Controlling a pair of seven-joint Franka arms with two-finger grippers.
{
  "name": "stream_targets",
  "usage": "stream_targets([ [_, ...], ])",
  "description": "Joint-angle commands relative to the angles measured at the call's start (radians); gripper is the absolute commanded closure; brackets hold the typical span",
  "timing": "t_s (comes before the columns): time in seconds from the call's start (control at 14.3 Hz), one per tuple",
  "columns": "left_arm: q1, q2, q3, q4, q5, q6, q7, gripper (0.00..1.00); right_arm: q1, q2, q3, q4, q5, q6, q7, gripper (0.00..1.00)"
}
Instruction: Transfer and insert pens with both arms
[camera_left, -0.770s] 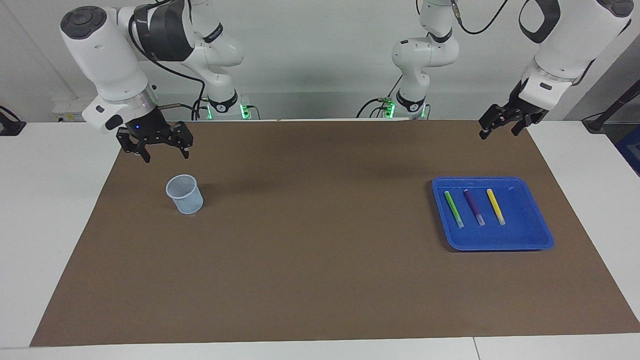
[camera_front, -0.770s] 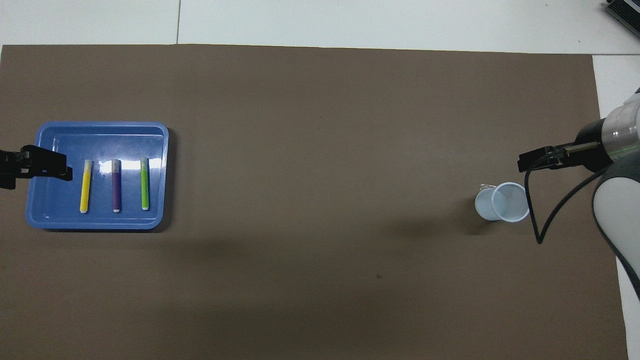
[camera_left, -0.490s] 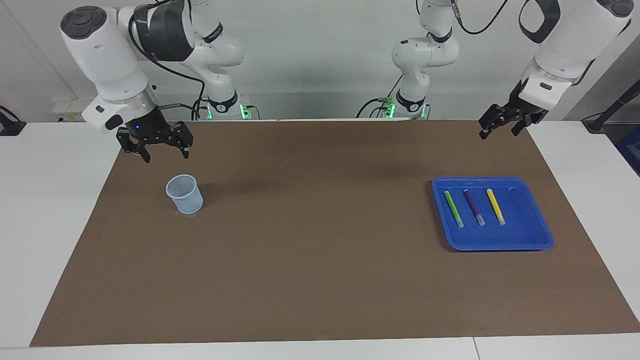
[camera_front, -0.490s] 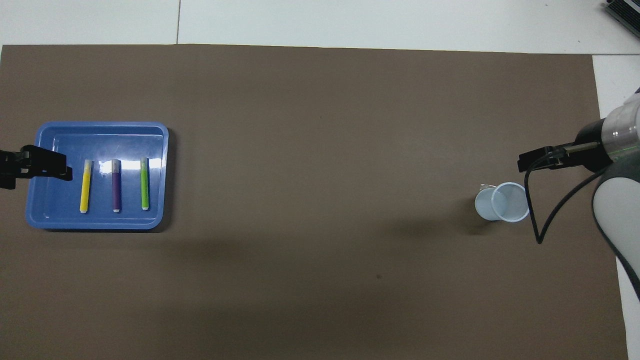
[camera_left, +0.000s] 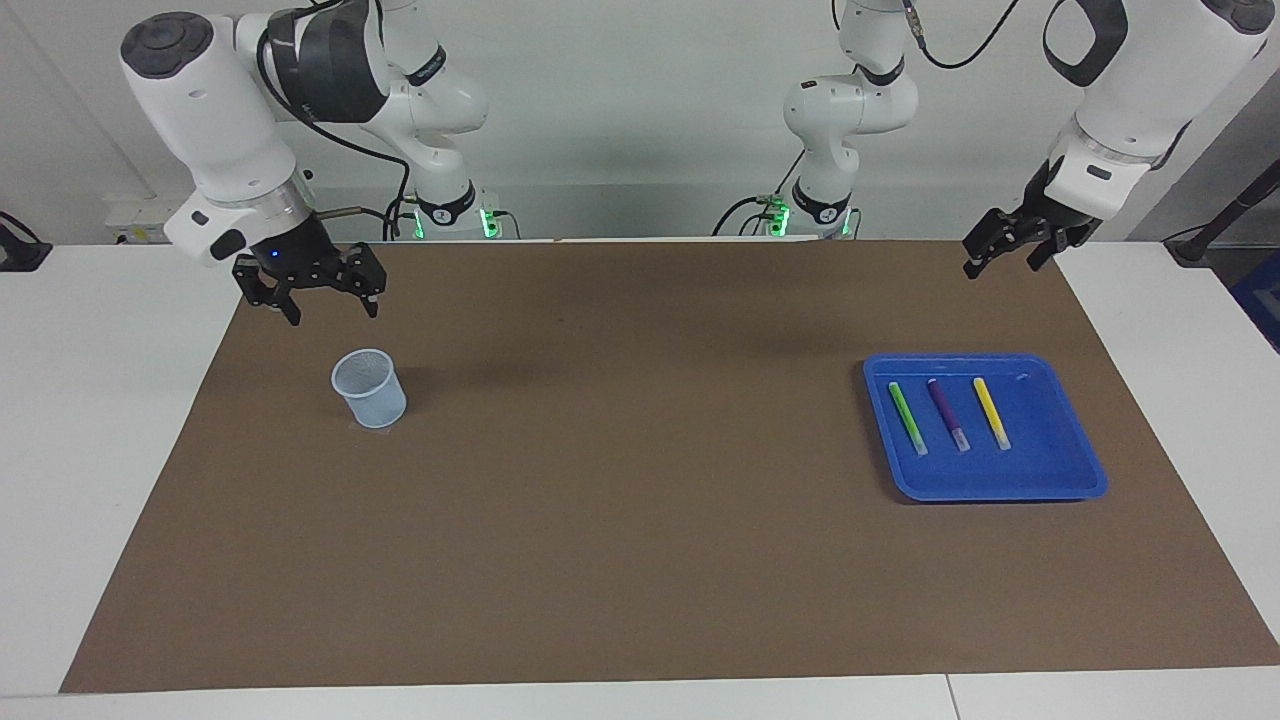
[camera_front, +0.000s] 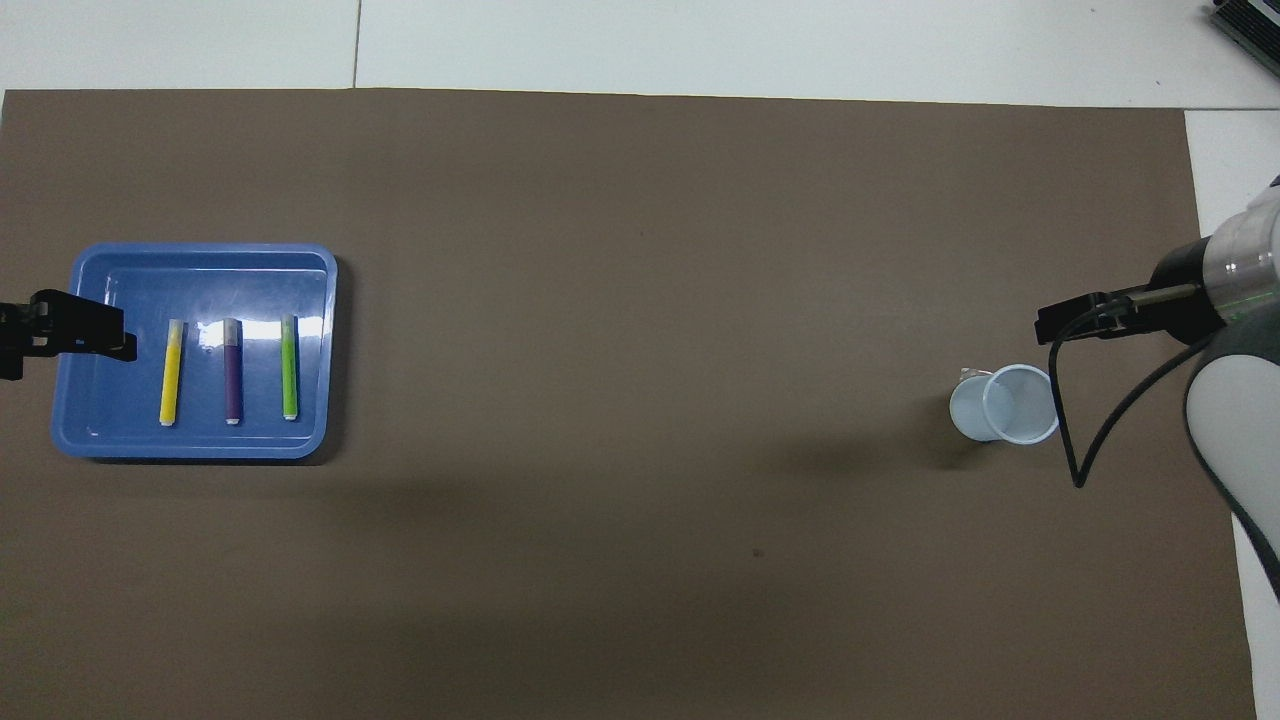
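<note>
Lay side by side, apart, in a glossy blue tray (camera_left: 1060, 480) with rounded corners, toward the left arm's end of the table: green pen (camera_left: 908, 418), purple pen (camera_left: 947, 414), yellow pen (camera_left: 991, 412). Slim, short, each tipped with a pale end pointing away from the robots. Stood upright on the matte brown mat (camera_left: 640, 520), toward the right arm's end: a small pale-blue ribbed cup (camera_left: 369, 388), tapered. Hung in the air above the tray: left gripper (camera_left: 1003, 256), black fingers parted, holding nothing. Hovered above the mat close to the cup: right gripper (camera_left: 330, 305), fingers spread wide, likewise bare.
</note>
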Motion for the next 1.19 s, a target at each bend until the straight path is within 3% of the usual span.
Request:
stream_targets([
  [0.0, 0.011, 0.009, -0.007, 0.017, -0.018, -0.018, -0.004, 0.0, -0.009, -0.015, 0.002, -0.007, 0.022, -0.002, -0.02, 0.0],
  [1.12, 0.004, -0.01, -0.009, 0.005, -0.018, -0.015, -0.014, 0.0, -0.009, -0.015, 0.002, -0.007, 0.022, -0.002, -0.02, 0.0],
])
